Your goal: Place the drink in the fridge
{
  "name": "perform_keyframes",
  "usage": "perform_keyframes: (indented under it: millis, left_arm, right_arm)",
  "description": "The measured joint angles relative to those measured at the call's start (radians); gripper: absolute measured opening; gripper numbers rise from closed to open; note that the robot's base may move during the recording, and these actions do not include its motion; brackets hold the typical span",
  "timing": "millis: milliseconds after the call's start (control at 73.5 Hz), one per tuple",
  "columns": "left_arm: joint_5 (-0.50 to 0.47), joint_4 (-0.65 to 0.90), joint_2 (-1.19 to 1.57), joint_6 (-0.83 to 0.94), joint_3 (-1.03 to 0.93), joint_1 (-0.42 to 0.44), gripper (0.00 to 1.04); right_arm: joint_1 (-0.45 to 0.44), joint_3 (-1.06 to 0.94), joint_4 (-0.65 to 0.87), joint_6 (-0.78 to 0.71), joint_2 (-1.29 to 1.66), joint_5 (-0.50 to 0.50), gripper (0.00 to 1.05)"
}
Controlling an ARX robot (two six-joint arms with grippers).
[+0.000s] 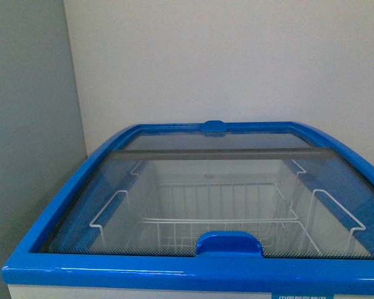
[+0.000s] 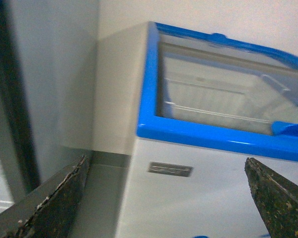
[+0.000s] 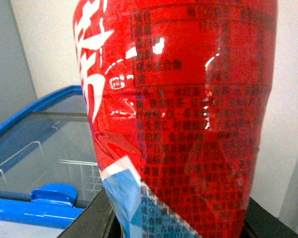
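Note:
The fridge (image 1: 62, 215) is a white chest cooler with a blue top rim, seen from above in the front view. Its sliding glass lid (image 1: 230, 187) is shut, with the blue handle (image 1: 229, 243) at the near edge and white wire baskets (image 1: 218, 227) beneath. Neither arm shows in the front view. My left gripper (image 2: 171, 198) is open and empty in front of the fridge's white front wall (image 2: 188, 193), below the rim. My right gripper (image 3: 176, 223) is shut on the drink bottle (image 3: 188, 114), red-labelled with white and blue print, which fills the right wrist view. The fridge (image 3: 35, 208) lies beyond it.
A white wall (image 1: 237, 62) stands behind the fridge. A grey cabinet side (image 1: 25, 124) stands close on the left, and its dark frame (image 2: 15, 99) shows in the left wrist view. A narrow gap (image 2: 102, 178) separates it from the fridge.

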Motion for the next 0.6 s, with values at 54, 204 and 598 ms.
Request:
perform_keyframes:
  millis: [54, 204, 598]
  left_arm:
    - [0.044, 0.101, 0.114, -0.009, 0.035, 0.024, 0.97]
    - [0.127, 0.363, 0.437, 0.028, 0.171, 0.042, 0.97]
    - [0.324, 0.422, 0.999, 0.438, 0.602, -0.112, 0.97]
  right_arm:
    - [0.000, 0.000, 0.000, 0.000, 0.000, 0.001, 0.38]
    - [0.000, 0.000, 0.000, 0.000, 0.000, 0.001, 0.38]
    - [0.000, 0.000, 0.000, 0.000, 0.000, 0.001, 0.38]
